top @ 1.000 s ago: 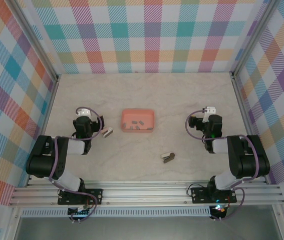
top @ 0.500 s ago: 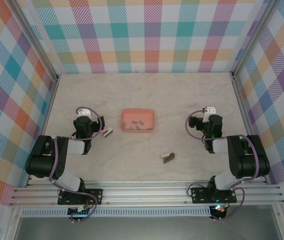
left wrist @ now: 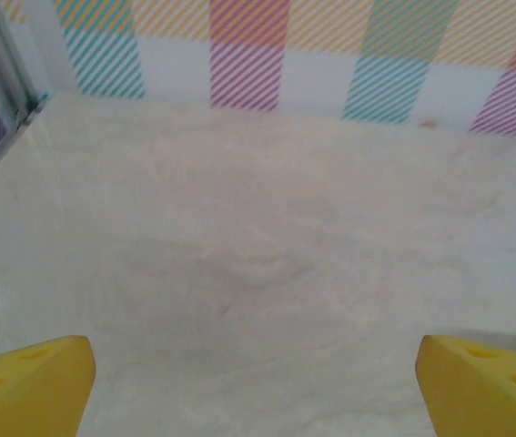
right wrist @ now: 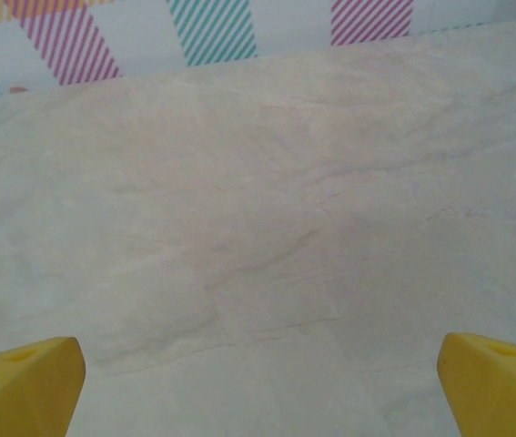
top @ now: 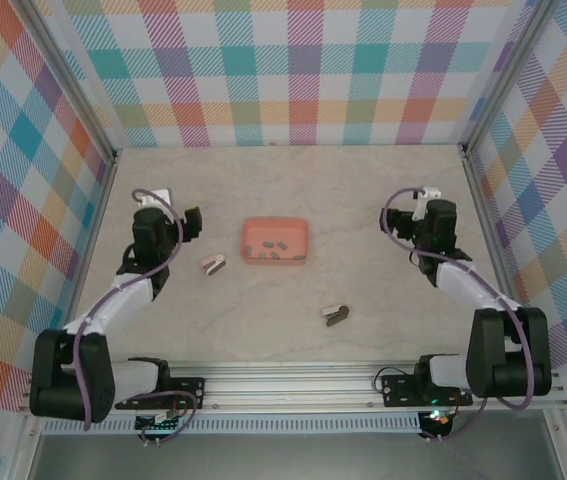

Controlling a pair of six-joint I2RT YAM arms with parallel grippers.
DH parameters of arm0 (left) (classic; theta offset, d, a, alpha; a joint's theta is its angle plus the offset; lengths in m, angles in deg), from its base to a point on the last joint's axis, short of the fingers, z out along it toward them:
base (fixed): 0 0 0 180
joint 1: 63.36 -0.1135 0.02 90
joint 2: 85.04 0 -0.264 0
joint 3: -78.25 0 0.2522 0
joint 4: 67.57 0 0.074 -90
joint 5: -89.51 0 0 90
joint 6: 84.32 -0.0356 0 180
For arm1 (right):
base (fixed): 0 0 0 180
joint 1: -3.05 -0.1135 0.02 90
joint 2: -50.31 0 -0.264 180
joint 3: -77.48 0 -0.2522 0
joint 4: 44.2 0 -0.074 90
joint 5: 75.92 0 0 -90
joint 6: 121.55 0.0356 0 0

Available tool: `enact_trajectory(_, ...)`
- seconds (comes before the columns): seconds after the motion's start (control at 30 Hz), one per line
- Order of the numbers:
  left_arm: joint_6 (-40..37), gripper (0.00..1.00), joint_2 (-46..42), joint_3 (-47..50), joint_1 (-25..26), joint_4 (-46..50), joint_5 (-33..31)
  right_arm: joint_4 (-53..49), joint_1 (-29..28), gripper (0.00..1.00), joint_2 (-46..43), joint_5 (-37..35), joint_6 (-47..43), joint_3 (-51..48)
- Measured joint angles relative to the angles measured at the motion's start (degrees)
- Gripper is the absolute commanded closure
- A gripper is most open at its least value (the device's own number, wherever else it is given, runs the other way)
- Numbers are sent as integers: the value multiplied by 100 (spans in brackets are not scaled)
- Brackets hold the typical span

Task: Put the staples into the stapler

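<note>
The pale marbled table (top: pixel 283 180) is boxed in on three sides by plaid walls (top: pixel 283 70), with a metal rail (top: pixel 293 385) along its near edge where both arms are bolted. The left arm (top: pixel 113 300) reaches up the left side and the right arm (top: pixel 483 295) up the right side, their wrists about level with the tray and well apart from it. In its wrist view the left gripper (left wrist: pixel 256 364) has its jaws spread wide. Its yellow fingers (left wrist: pixel 30 382) sit at the two lower corners, with bare table between them and the far wall beyond. The right gripper (right wrist: pixel 259 364) is the same: jaws spread wide, fingers (right wrist: pixel 21 382) at the corners, nothing between them but table. The salmon-pink tray (top: pixel 275 221) lies near the middle of the table, between the two wrists. Two small pale-and-dark things that look like staplers lie on the table. The left stapler (top: pixel 213 263) is just beside the tray's near-left corner, and the near stapler (top: pixel 335 315) is closer to the rail, to the tray's right. They are too small to tell whether either is open. The staples (top: pixel 271 248), a few tiny dark strips, lie loose inside the tray toward its near side, apart from both staplers and both grippers.
</note>
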Motion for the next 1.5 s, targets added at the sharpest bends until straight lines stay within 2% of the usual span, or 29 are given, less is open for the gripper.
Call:
enact_trajectory(0.1,22,13,-313,-315,11,603,321,-776,0,1,-223,243,109,348)
enact_trajectory(0.3,-208,15,-887,-616,356,2258,1445,-2096,2,1,-1023,1316,96,544)
enact_trajectory(0.43,-824,17,-1471,-575,601,2924,2098,-2651,0,1,-1113,2127,-245,1032)
enact_trajectory(0.57,-1733,21,-1657,-570,640,3506,2708,-3274,-273,1,-1176,2570,-1117,1174)
enact_trajectory(0.73,-2575,23,-1646,-358,817,3803,3353,-4113,-1563,0,-1469,2529,-2422,1185)
enact_trajectory(0.87,-3010,24,-1624,-323,909,3965,3563,-4911,-2404,10,-1502,2345,-3615,1266)
enact_trajectory(1.1,-3327,24,-1624,-299,988,3963,3560,-5687,-2761,23,-1163,2114,-5742,1058)
enact_trajectory(1.3,-3355,24,-1611,-240,999,3967,3547,-5416,-3101,18,-435,1674,-6832,647)
enact_trajectory(1.5,-3355,24,-1574,-238,1032,3965,3547,-4909,-3241,21,334,1425,-7366,575)
